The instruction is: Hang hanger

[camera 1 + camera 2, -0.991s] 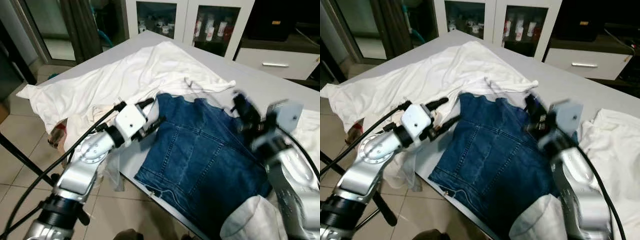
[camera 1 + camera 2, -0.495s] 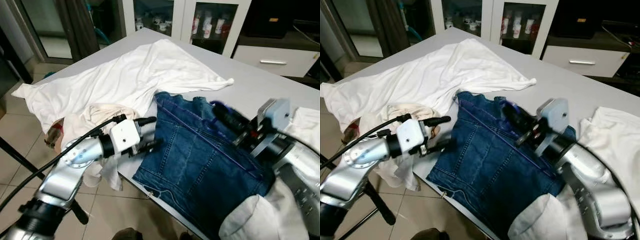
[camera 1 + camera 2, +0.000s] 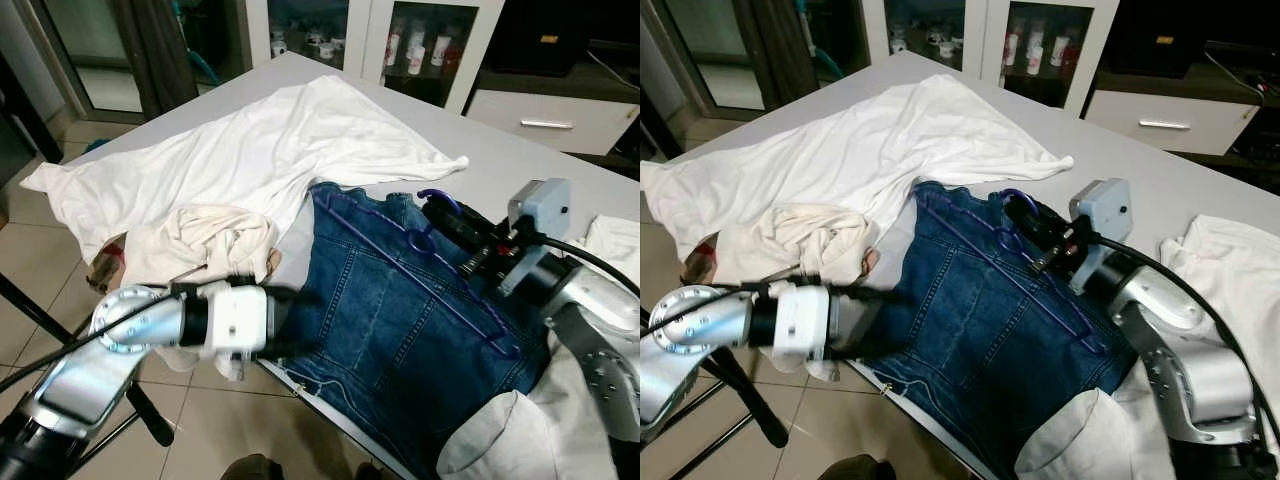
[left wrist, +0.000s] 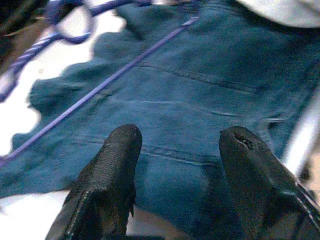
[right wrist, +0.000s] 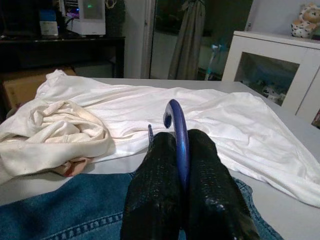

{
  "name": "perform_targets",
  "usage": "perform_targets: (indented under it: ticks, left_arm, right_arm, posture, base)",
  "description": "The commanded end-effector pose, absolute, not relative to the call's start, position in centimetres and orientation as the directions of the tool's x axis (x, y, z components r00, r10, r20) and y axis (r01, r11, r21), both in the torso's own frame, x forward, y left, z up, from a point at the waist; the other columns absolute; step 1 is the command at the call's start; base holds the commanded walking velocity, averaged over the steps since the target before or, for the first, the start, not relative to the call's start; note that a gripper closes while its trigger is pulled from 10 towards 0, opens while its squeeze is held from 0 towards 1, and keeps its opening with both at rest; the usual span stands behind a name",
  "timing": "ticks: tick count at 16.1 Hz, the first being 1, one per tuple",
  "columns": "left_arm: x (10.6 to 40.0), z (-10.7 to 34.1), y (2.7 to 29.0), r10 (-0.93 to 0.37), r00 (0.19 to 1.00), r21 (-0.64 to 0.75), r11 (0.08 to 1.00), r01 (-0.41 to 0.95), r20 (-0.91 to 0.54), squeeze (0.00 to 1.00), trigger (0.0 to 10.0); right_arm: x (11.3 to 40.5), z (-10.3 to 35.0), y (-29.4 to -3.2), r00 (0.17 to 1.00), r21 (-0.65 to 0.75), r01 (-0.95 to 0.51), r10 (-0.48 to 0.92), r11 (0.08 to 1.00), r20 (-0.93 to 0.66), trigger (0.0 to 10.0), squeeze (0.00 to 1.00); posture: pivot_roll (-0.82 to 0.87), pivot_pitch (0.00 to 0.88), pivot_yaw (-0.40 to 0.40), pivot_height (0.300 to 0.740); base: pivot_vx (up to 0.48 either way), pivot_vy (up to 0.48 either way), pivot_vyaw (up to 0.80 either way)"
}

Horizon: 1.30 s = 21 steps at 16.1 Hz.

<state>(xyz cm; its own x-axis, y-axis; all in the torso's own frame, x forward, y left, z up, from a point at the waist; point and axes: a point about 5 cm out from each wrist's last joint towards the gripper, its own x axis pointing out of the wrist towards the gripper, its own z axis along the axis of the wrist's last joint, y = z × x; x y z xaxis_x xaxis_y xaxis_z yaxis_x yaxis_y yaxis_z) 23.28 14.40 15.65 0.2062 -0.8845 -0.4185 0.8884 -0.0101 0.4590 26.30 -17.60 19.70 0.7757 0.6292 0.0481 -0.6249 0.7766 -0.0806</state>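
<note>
A purple hanger (image 3: 415, 270) lies slanted across a blue denim jacket (image 3: 390, 330) spread on the white table (image 3: 520, 170). My right gripper (image 3: 448, 222) is shut on the hanger's hook (image 5: 176, 120) near the jacket's collar, and the hook rises between its two black fingers (image 5: 150, 190). My left gripper (image 4: 177, 150) is open and low at the jacket's left side near the hem, where it looks blurred (image 3: 285, 320). Nothing sits between its fingers (image 4: 117, 165), which hover over denim with the hanger's bar (image 4: 100, 87) beyond them.
A large white garment (image 3: 250, 150) covers the table's left half, with a crumpled cream cloth (image 3: 215, 230) at its near edge. Another white garment (image 3: 1230, 280) lies at the right. Glass-door cabinets (image 3: 400, 40) stand behind. A black stand leg (image 3: 40, 310) crosses the tiled floor at lower left.
My left arm has dropped and swung toward the jacket's lower left edge. My right gripper has closed on the hanger's hook and moved to the left a little.
</note>
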Motion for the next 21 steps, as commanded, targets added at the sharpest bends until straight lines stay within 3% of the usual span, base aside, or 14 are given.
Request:
perform_targets:
  ticks: [1, 2, 3, 5, 6, 7, 10, 12, 13, 17, 21]
  left_arm:
    - [22.8, 15.8, 14.1, -0.889, 0.159, 0.453, -0.060, 0.889, -0.430, 0.65, 10.0]
    - [22.7, 15.7, 14.1, -0.886, 0.143, 0.444, -0.077, 0.893, -0.441, 0.65, 10.0]
    - [22.6, 15.4, 14.1, -0.875, 0.130, 0.443, -0.104, 0.891, -0.467, 0.75, 10.0]
    - [22.5, 14.4, 14.4, -0.840, 0.133, 0.463, -0.152, 0.873, -0.526, 0.64, 10.0]
    - [22.5, 13.9, 14.5, -0.828, 0.135, 0.466, -0.164, 0.869, -0.544, 0.10, 10.0]
    - [22.6, 13.8, 14.5, -0.824, 0.134, 0.461, -0.166, 0.872, -0.550, 0.00, 10.0]
    - [22.9, 13.2, 14.8, -0.797, 0.143, 0.466, -0.188, 0.865, -0.586, 0.00, 10.0]
    - [23.5, 12.9, 14.8, -0.785, 0.187, 0.503, -0.177, 0.846, -0.591, 0.00, 10.0]
    - [24.5, 13.2, 14.5, -0.786, 0.259, 0.556, -0.126, 0.821, -0.561, 0.00, 10.0]
    - [25.7, 13.3, 14.4, -0.763, 0.340, 0.601, -0.079, 0.796, -0.550, 0.00, 10.0]
    - [25.6, 12.9, 14.6, -0.759, 0.335, 0.592, -0.082, 0.802, -0.558, 0.00, 10.0]
  right_arm:
    - [26.5, 19.9, -17.4, 0.781, -0.088, -0.616, 0.622, 0.783, 0.060, 10.0, 0.00]
    - [26.5, 19.8, -17.4, 0.782, -0.086, -0.615, 0.620, 0.784, 0.061, 10.0, 0.00]
    - [26.6, 19.8, -17.3, 0.784, -0.083, -0.612, 0.617, 0.787, 0.065, 10.0, 0.00]
    - [26.8, 19.7, -17.1, 0.790, -0.080, -0.604, 0.609, 0.793, 0.070, 10.0, 0.00]
    - [26.9, 19.7, -17.0, 0.795, -0.078, -0.597, 0.602, 0.798, 0.075, 10.0, 0.00]
    - [27.0, 19.6, -16.9, 0.798, -0.073, -0.593, 0.597, 0.802, 0.081, 10.0, 0.00]
    - [27.0, 19.5, -16.4, 0.798, -0.062, -0.593, 0.596, 0.803, 0.089, 10.0, 0.00]
    - [27.0, 19.6, -16.1, 0.795, -0.055, -0.597, 0.599, 0.801, 0.096, 10.0, 0.00]
    - [27.0, 19.6, -15.9, 0.792, -0.052, -0.601, 0.603, 0.798, 0.101, 10.0, 0.00]
    - [27.1, 19.7, -15.9, 0.791, -0.054, -0.601, 0.603, 0.798, 0.103, 10.0, 0.00]
    - [27.2, 19.9, -15.8, 0.790, -0.054, -0.601, 0.603, 0.797, 0.112, 10.0, 0.00]
  posture:
    - [0.04, 0.048, -0.035, 0.740]
    - [0.04, 0.048, -0.035, 0.740]
    - [0.03, 0.049, -0.032, 0.740]
    - [0.03, 0.051, -0.027, 0.740]
    - [0.03, 0.051, -0.024, 0.740]
    - [0.03, 0.051, -0.023, 0.740]
    - [0.03, 0.049, -0.021, 0.740]
    - [0.03, 0.046, -0.023, 0.740]
    - [0.03, 0.045, -0.026, 0.740]
    - [0.03, 0.040, -0.028, 0.740]
    - [0.03, 0.042, -0.030, 0.740]
  base:
    - [0.000, 0.000, 0.00]
    - [0.000, 0.000, 0.00]
    - [0.000, 0.000, 0.00]
    - [0.000, 0.000, 0.00]
    - [0.000, 0.000, 0.00]
    - [0.000, 0.000, 0.00]
    - [0.000, 0.000, 0.00]
    - [0.000, 0.000, 0.00]
    - [0.000, 0.000, 0.00]
    - [0.000, 0.000, 0.00]
    - [0.000, 0.000, 0.00]
